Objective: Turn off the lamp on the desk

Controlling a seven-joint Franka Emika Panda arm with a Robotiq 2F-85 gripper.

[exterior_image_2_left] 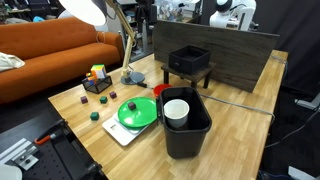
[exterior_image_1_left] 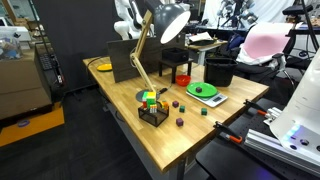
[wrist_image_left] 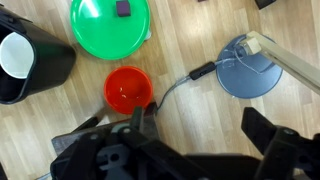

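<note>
The lamp stands on the desk (exterior_image_1_left: pixel 190 125), with wooden arms (exterior_image_1_left: pixel 140 55) and a grey dome shade (exterior_image_1_left: pixel 172 20) whose inside looks bright white. It also shows in an exterior view (exterior_image_2_left: pixel 88 10). In the wrist view I look down on its round grey base (wrist_image_left: pixel 248 68), a wooden arm (wrist_image_left: pixel 290 62) and its cable with an inline switch (wrist_image_left: pixel 203 70). My gripper (wrist_image_left: pixel 200 125) is open and empty, high above the bare wood between the red bowl (wrist_image_left: pixel 128 90) and the lamp base.
A green plate (wrist_image_left: pixel 110 25) holds a small dark block. A black bin (exterior_image_2_left: pixel 185 125) holds a white cup. A black stand (exterior_image_2_left: pixel 188 62), a colour cube in a holder (exterior_image_1_left: pixel 152 103) and several small blocks (exterior_image_1_left: pixel 181 121) are on the desk. An orange sofa (exterior_image_2_left: pixel 50 50) is beside it.
</note>
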